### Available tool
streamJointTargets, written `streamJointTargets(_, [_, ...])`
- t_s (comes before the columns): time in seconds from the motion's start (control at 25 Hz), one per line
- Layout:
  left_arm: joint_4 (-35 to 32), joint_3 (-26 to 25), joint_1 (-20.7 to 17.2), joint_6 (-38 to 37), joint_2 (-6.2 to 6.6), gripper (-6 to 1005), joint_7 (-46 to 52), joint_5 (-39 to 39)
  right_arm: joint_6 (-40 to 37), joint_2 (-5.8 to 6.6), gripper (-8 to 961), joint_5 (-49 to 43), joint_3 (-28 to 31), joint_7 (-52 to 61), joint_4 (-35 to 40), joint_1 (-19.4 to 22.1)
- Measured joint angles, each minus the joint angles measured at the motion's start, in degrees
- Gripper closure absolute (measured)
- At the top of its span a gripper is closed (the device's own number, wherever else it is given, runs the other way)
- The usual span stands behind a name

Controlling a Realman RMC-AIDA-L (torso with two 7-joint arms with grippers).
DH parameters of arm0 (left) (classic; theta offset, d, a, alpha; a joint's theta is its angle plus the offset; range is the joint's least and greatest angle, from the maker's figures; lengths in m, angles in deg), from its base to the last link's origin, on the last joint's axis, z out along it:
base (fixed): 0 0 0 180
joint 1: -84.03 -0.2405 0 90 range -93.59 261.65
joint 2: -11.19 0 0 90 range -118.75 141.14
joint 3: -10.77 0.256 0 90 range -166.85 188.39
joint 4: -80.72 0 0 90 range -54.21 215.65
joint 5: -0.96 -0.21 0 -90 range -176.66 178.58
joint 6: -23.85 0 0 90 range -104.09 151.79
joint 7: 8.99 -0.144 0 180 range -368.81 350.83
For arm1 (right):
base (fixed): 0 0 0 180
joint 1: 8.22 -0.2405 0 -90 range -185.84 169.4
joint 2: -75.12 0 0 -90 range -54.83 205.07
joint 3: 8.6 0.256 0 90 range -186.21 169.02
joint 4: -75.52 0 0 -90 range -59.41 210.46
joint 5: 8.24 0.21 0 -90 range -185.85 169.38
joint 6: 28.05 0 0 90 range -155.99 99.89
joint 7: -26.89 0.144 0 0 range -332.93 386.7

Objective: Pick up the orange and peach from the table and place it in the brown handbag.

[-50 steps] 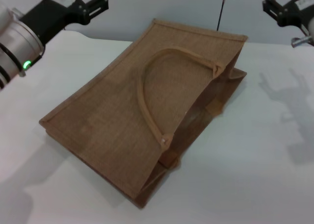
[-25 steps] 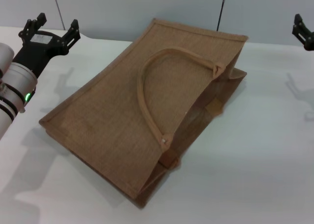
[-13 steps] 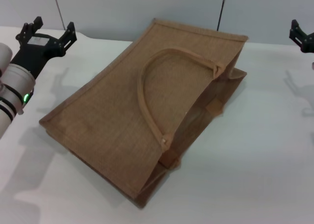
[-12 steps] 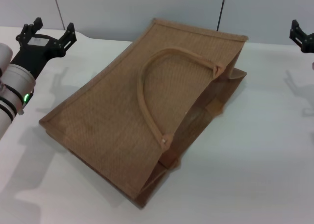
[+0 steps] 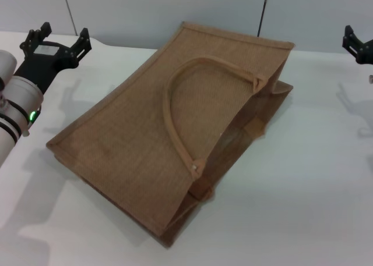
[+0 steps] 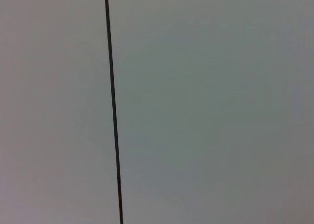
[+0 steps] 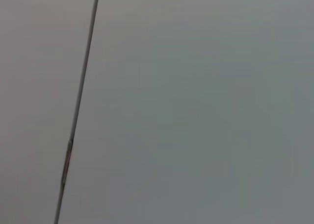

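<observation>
The left gripper (image 5: 57,37) is up at the far left over the white table (image 5: 315,178), its black fingers spread apart with nothing between them. In the middle lies the brown handbag (image 5: 145,138), flat on its side with its mouth facing the right; it is made of rough woven cloth, looks light and floppy, has a long curved strap (image 5: 175,120) on top, and would be easiest to hold by that strap or by its stiff rim. At the far right edge the right gripper (image 5: 358,45) only partly shows, but it is apart, and the orange and the peach are not in sight anywhere.
</observation>
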Motion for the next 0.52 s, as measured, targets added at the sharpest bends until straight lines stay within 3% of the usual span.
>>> streamJointTargets(0.52, [0.05,0.0,0.39,-0.97,0.0,121,0.14,0.0,0.02,0.12,88,0.0,0.09,3.01,-0.03,-0.19])
